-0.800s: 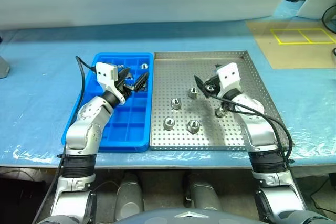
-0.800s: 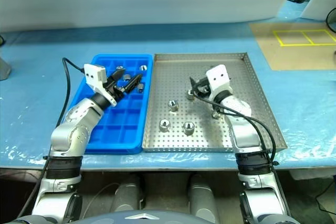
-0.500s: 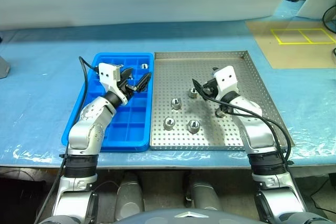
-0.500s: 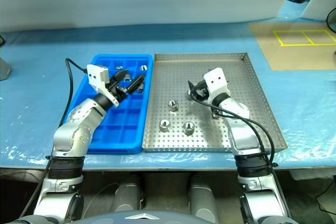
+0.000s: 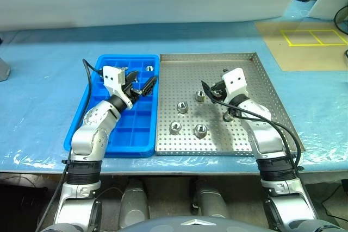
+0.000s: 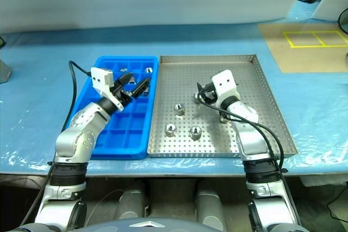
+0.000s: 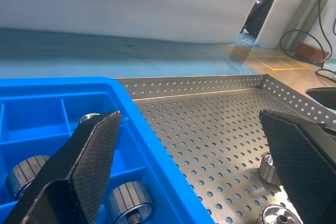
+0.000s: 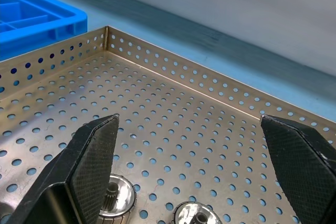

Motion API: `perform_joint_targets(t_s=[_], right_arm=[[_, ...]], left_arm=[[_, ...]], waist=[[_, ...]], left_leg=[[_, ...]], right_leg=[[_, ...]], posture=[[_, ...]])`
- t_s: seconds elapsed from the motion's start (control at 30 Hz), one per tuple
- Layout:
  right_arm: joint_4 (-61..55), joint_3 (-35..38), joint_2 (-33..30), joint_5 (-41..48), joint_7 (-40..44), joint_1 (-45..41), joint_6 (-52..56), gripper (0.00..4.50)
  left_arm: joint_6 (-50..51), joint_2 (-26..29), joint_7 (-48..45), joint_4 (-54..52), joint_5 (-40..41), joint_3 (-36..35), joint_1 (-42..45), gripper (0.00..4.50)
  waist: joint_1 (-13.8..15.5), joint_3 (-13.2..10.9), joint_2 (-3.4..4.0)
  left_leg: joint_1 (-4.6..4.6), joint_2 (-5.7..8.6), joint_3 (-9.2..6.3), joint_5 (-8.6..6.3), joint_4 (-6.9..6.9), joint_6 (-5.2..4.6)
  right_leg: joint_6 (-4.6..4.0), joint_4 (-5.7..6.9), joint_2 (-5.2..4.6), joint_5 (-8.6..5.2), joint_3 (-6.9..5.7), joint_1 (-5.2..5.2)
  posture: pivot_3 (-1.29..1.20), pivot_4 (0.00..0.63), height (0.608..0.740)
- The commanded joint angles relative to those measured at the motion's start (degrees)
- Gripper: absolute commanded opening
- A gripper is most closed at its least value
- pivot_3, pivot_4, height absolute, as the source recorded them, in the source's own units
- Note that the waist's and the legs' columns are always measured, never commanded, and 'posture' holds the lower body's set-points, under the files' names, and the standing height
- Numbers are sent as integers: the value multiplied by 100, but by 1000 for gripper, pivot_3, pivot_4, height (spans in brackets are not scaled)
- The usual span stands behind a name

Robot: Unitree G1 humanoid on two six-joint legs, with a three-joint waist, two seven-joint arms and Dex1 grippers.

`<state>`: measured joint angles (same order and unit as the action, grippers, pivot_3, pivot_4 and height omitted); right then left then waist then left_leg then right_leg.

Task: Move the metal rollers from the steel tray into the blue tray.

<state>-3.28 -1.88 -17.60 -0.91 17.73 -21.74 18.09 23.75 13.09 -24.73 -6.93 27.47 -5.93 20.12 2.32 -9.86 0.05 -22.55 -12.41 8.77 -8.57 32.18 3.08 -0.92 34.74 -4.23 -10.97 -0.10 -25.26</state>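
Note:
The steel tray [image 5: 179,74] holds several metal rollers, among them one [image 5: 182,107] near its middle, one [image 5: 175,128] and one [image 5: 200,130] toward the front. The blue tray [image 5: 125,134] lies against its left side, with rollers [image 7: 128,203] in its far compartments. My left gripper [image 5: 141,80] hovers open over the blue tray's far right corner, nothing between its fingers. My right gripper [image 5: 213,86] hangs open and empty above the steel tray, just behind a roller [image 5: 200,95]; the right wrist view has two rollers [image 8: 115,198] under it.
Both trays rest on a table under blue plastic sheeting [image 5: 43,91]. A brown board with yellow tape squares [image 5: 310,39] lies at the far right. Another roller [image 5: 228,116] sits beside my right forearm.
The left gripper has edged slightly right over the blue tray. The right gripper has barely shifted. Both stay open and empty.

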Motion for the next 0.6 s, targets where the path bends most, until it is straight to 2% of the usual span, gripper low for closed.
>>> perform_joint_targets(t_s=[0.03, 0.43, 0.6], right_arm=[[-184, 27, 6, 8, -19, -45, -88, 4500], [-160, 30, 2, -8, -27, -53, -109, 4500], [-198, 120, -97, -20, -26, -130, -120, 4500]], left_arm=[[-54, 6, -16, -281, 17, 13, 5, 4473], [-27, 0, -27, -306, 27, 51, 38, 4473], [-42, 160, -228, -342, 57, 99, 496, 4473]], waist=[[0, 0, 0], [-1, 0, 0], [0, -1, -1]], left_leg=[[0, 0, 0, 0, 0, 0], [0, 0, 0, 0, 0, 0], [0, 0, 0, 0, 0, 0]], right_leg=[[0, 0, 0, 0, 0, 0], [0, 0, 0, 0, 0, 0], [0, 1, 0, 0, 0, 0]], posture=[[-66, 150, 740], [-71, 150, 740], [-80, 150, 740]])
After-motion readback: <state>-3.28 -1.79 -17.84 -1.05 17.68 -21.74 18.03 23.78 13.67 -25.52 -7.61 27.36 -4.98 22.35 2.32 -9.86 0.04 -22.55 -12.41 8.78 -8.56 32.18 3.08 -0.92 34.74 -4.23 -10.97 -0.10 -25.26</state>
